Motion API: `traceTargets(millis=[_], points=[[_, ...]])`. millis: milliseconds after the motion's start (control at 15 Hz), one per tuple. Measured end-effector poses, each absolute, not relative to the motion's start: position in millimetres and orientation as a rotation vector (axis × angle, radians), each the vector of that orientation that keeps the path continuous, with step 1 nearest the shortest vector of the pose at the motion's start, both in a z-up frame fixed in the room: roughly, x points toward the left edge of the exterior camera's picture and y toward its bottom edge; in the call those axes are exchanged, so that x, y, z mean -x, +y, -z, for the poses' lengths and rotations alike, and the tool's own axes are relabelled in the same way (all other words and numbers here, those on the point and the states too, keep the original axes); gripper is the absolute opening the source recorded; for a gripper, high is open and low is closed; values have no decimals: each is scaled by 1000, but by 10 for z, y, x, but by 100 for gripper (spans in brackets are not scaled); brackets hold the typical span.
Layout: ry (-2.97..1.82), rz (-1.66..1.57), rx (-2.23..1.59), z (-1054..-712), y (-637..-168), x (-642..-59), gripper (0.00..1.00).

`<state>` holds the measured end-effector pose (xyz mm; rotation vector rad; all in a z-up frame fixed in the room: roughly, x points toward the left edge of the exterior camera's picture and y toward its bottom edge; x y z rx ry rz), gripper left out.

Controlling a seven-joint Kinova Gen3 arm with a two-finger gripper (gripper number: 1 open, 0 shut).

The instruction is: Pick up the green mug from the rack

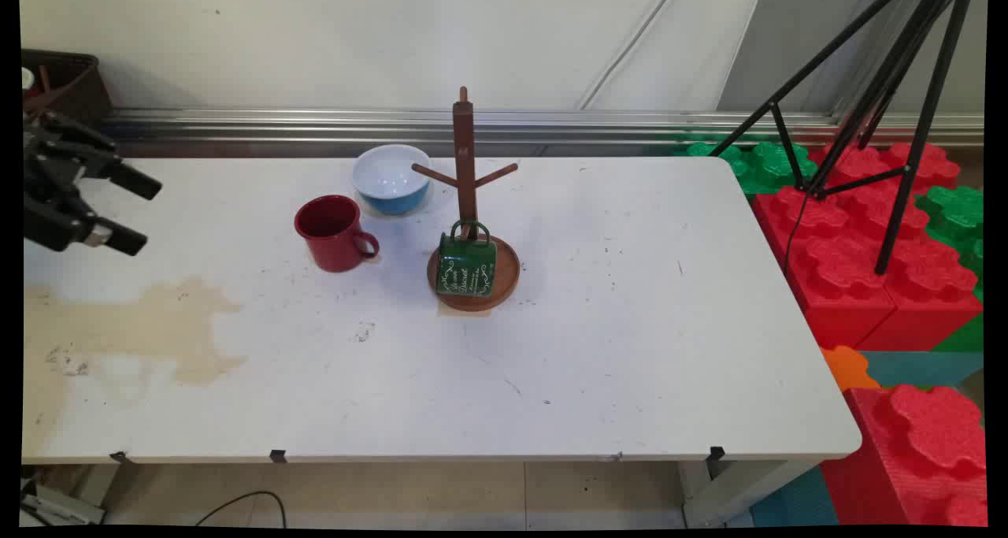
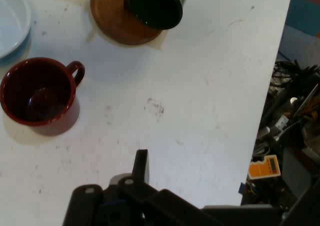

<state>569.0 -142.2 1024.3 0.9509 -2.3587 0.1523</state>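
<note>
My black gripper point(image 1: 137, 213) hovers at the table's far left, open, with nothing between its fingers. Nearest to it is a red mug point(image 1: 335, 232), standing upright to its right with the handle turned toward the mug tree. A blue bowl point(image 1: 391, 177), white inside, sits just behind the mug. A wooden mug tree point(image 1: 465, 156) stands mid-table, and a green mug point(image 1: 466, 264) rests on its round base point(image 1: 506, 280), handle up against the post. The hand view shows one finger point(image 2: 141, 166), the red mug point(image 2: 40, 90), the bowl's rim point(image 2: 12, 20), the base point(image 2: 112, 20) and the green mug point(image 2: 155, 3).
A tan stain point(image 1: 134, 325) spreads over the white table's point(image 1: 630, 349) front left. A black tripod point(image 1: 866, 89) stands on red and green foam blocks point(image 1: 858, 246) past the right edge. A brown box point(image 1: 67, 81) sits at the back left. Cables and clutter point(image 2: 290, 121) lie below one table edge.
</note>
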Motion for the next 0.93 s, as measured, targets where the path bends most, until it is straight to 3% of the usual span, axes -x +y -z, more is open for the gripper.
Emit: traceTargets(millis=[533,933], points=[[-2307,-173,-934,-10160,-1843,-5137,100],[-2314,-158,-952,-9857,-2165,-4770,100]])
